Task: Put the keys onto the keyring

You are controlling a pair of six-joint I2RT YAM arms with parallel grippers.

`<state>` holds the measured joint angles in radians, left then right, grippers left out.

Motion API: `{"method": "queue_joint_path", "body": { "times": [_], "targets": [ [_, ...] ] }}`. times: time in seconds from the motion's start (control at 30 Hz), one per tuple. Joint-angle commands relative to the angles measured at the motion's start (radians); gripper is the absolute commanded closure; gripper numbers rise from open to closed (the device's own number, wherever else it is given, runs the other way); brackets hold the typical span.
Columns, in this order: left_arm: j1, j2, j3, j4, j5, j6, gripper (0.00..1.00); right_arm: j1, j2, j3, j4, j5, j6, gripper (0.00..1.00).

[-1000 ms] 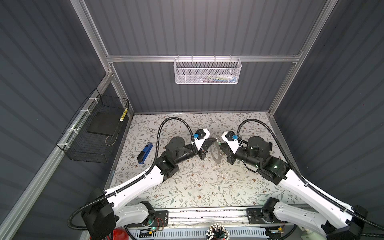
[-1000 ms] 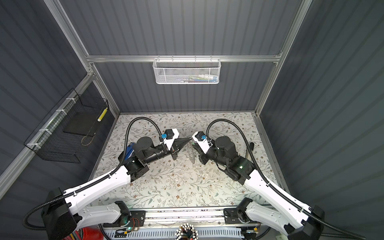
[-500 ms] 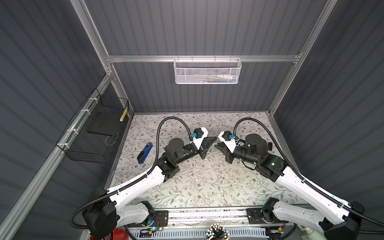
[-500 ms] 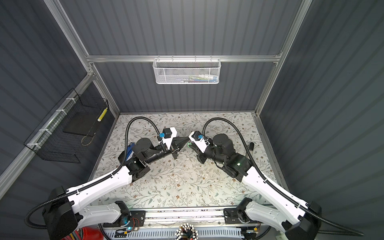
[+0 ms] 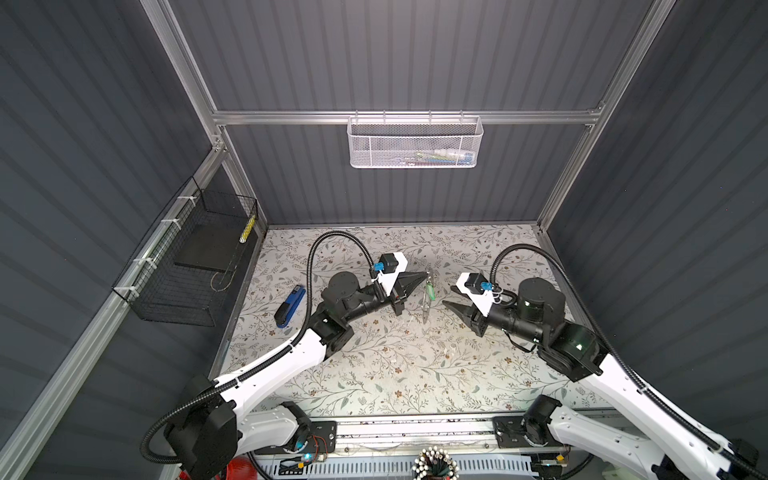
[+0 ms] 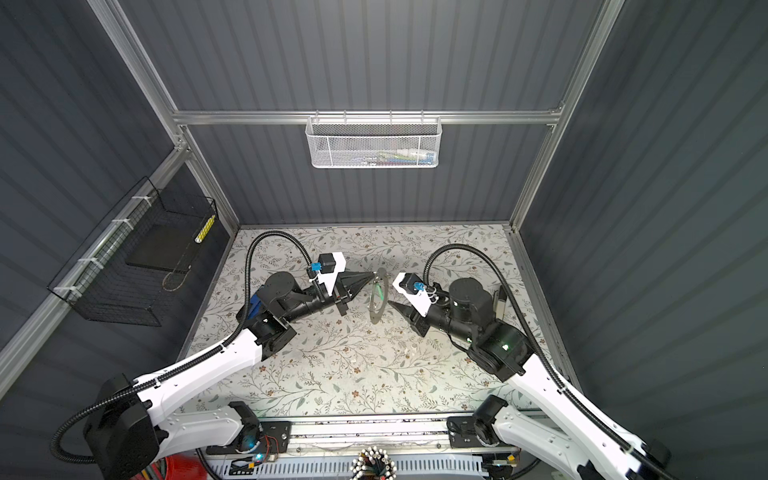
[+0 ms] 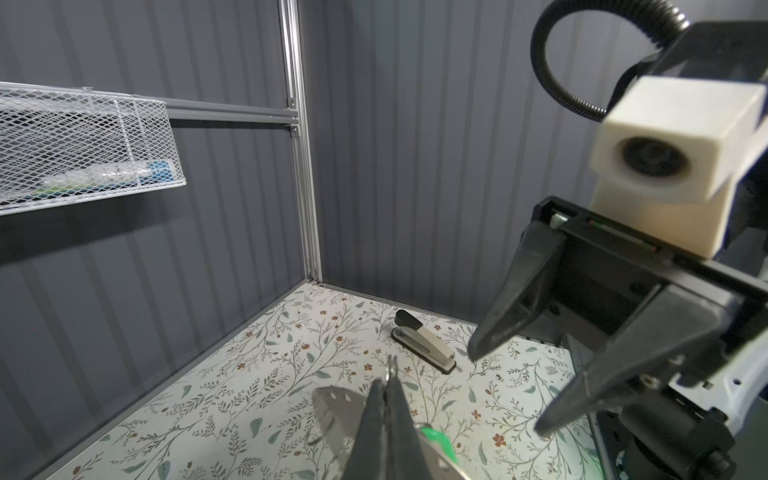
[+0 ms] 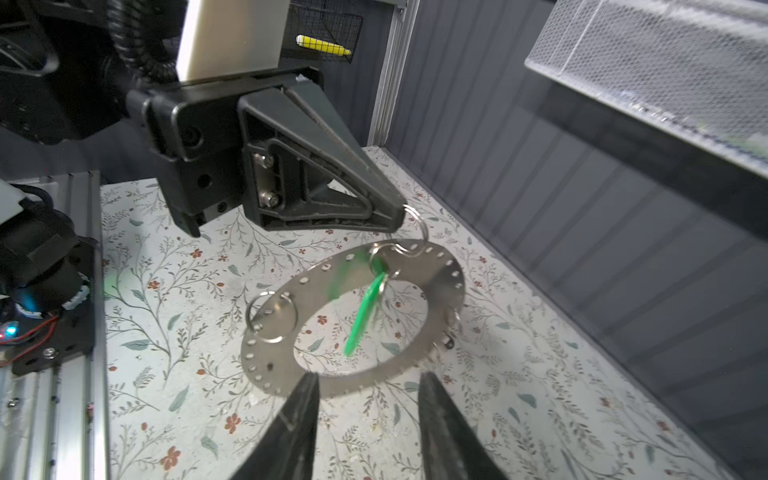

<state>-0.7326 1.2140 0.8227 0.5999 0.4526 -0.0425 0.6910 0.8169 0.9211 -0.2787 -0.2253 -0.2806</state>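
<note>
Keyring [image 8: 441, 282], flat grey, hanging on edge above floral worktop [image 5: 395, 374]; green-tagged key [image 8: 363, 320] dangling from its rim across open centre. Left pincer [image 8: 395, 216] clamped shut on keyring by small wire loop at upper rim. Right pincer [image 8: 369, 376] parted, gripping nothing, just beside lower rim. Blue stapler [image 5: 289, 306] well apart, near worktop's left edge.

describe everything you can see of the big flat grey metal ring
A thin, flat grey metal ring with a wide open centre and tiny holes round its rim. It hangs above the floral tabletop from a small wire loop pinched in the shut left hand. A green tag and another wire loop hang on it.
</note>
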Motion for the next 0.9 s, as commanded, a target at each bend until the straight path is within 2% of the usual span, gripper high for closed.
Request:
{"method": "queue_joint_path", "body": {
  "times": [0.0,0.07,0.47,0.87],
  "targets": [
    [0.017,-0.007,0.012,0.043,0.122,-0.033,1.00,-0.049,-0.012,-0.010,-0.010,-0.074,0.049,0.67],
    [0.022,-0.002,0.012,0.047,0.151,-0.037,1.00,-0.073,0.002,0.001,0.007,-0.157,0.077,0.68],
    [0.030,0.008,0.055,-0.037,0.217,-0.016,1.00,-0.125,0.126,0.055,0.108,-0.371,0.139,0.76],
    [0.030,0.031,0.081,-0.032,0.263,-0.024,1.00,-0.147,0.157,0.018,0.203,-0.432,0.170,0.79]
  ]
}}
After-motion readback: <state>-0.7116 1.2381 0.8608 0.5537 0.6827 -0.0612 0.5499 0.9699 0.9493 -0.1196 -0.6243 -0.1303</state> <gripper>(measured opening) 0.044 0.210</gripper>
